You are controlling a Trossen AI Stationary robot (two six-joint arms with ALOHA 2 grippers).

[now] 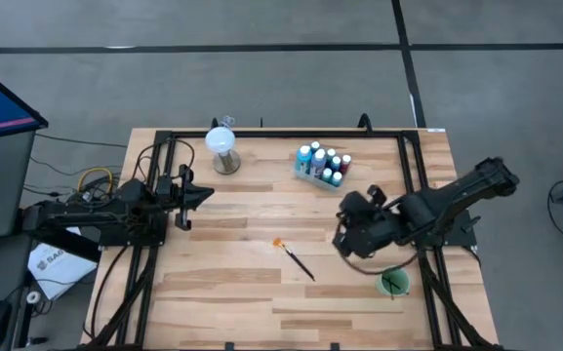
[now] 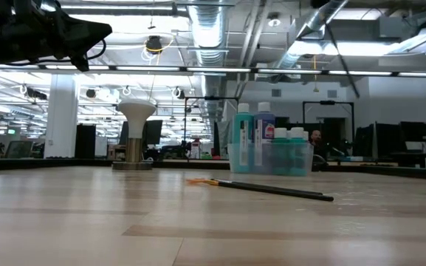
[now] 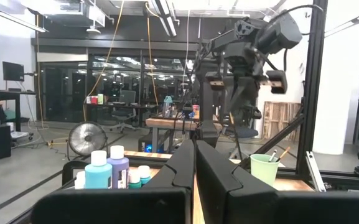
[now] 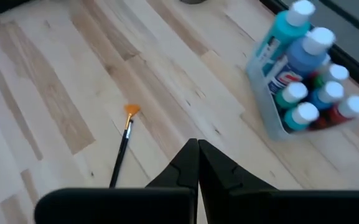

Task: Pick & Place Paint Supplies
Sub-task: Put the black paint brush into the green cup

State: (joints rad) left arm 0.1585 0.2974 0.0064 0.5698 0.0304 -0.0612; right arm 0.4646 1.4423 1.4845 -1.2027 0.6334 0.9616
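Two dark-handled paintbrushes lie flat on the wooden table, their tips toward the far left. Several white-capped paint bottles [image 1: 322, 164] stand in a clear tray at the far middle. My right gripper [image 4: 198, 149] is shut and empty. It hangs above the table to the right of the brushes [image 4: 120, 158] and nearer than the bottles [image 4: 307, 81], slanting down. My left gripper [image 1: 203, 195] waits at the table's left side, shut and empty, pointing right.
A green cup [image 1: 392, 283] with brushes standing in it sits near the right edge, below my right arm. A white globe on a round base [image 1: 222, 148] stands at the far left of the middle. A black frame runs along the table's edges.
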